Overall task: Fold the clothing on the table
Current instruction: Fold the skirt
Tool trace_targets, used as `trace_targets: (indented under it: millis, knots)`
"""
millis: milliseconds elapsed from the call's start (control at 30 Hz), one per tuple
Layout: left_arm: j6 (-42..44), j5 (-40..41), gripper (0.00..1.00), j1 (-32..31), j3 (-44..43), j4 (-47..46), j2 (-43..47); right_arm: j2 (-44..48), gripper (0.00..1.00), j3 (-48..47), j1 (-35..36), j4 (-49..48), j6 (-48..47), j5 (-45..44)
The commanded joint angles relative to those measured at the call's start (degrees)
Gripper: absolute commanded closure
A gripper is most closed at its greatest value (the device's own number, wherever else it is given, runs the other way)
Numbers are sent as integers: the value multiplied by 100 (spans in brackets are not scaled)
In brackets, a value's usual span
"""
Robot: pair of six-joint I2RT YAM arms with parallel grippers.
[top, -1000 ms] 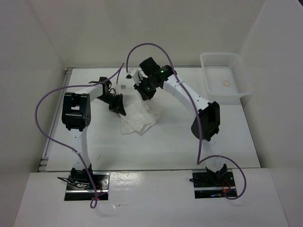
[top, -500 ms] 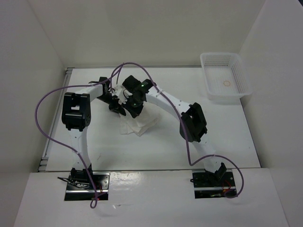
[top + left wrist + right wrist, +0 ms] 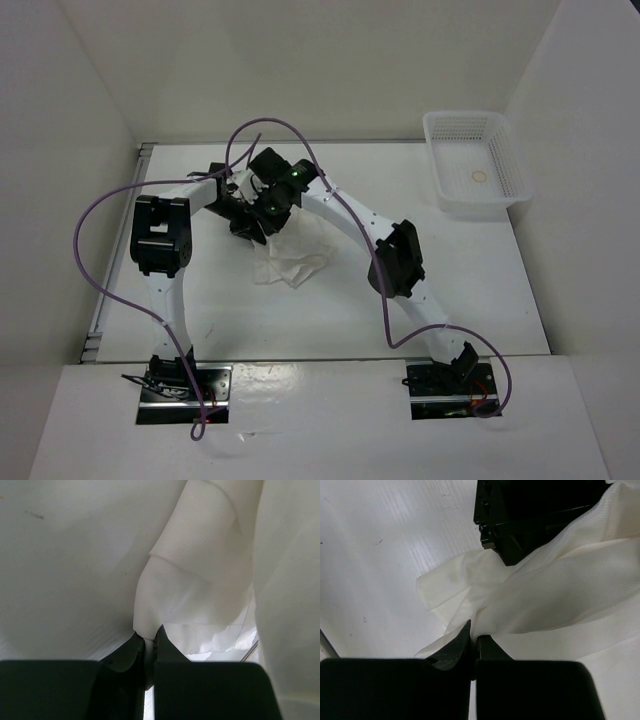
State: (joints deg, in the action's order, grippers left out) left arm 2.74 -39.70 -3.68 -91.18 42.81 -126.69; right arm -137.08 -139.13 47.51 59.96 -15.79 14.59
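My left gripper [image 3: 150, 641] is closed almost fully, and it pinches a small corner of the clothing [image 3: 195, 580] right at its tips. The right gripper [image 3: 474, 639] is closed in the same way, with a thin gathered ridge of the same white fabric between its jaws. In both cases only a little cloth sits inside the grip.

What worries me most is a slip. The fabric is thin and soft, so if I pull the two grips apart too quickly, one edge may come out and drop. The second risk is a collision. In the right wrist view the black body of the left gripper is just beside my right fingers, and I cannot tell for sure whether they touch. A crooked fold is also likely, I think, because the cloth is bunched and not spread.

From the fingers the clothing hangs down and toward the arm bases, and it rests as a crumpled heap on the table [image 3: 480, 290], left of the middle. The mesh basket [image 3: 475, 165] stands well apart, at the far right corner.
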Motion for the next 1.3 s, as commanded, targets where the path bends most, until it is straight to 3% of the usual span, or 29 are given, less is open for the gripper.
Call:
trace_targets:
  millis: [0, 167, 267, 300, 333, 433, 500, 733, 867, 933, 1067, 1167, 1267]
  knots:
    - [104, 288, 95, -27, 126, -159, 4, -30, 100, -88, 145, 261, 42, 211]
    - [104, 288, 95, -27, 74, -159, 4, 269, 96, 474, 250, 209, -20, 264]
    - [104, 288, 95, -27, 74, -159, 4, 375, 68, 545, 250, 156, -20, 325]
    - [104, 288, 95, -27, 74, -159, 4, 375, 38, 545, 250, 156, -20, 377]
    - [104, 288, 95, -27, 74, -159, 57, 375, 27, 545, 250, 156, -20, 430]
    - [104, 340, 94, -27, 74, -159, 57, 375, 16, 395, 250, 156, -20, 579]
    - [104, 393, 92, -27, 74, -98, 119, 375, 15, 177, 250, 296, -90, 641]
    - [401, 876, 62, 375, -215, 350, 628, 752, 12, 193, 250, 349, -258, 229]
    - [674, 1620, 44, 1061, -400, 912, 1418, 1322, 12, 920, -74, 227, -372, 27]
    - [893, 1965, 30, 1404, -479, 1089, 1952, 1806, 12, 1220, -381, 104, -424, -114]
    - [1272, 2913, 13, 1959, -542, 1073, 2938, 2605, 9, 2134, -1207, -186, -530, -420]
    - [1343, 2540, 7, 1898, -419, 765, 3475, 3046, 8, 2855, -1901, -511, -530, -806]
    - [1194, 1057, 7, 1679, -715, 860, 3249, 3310, 8, 3523, -2306, -819, -530, -1089]
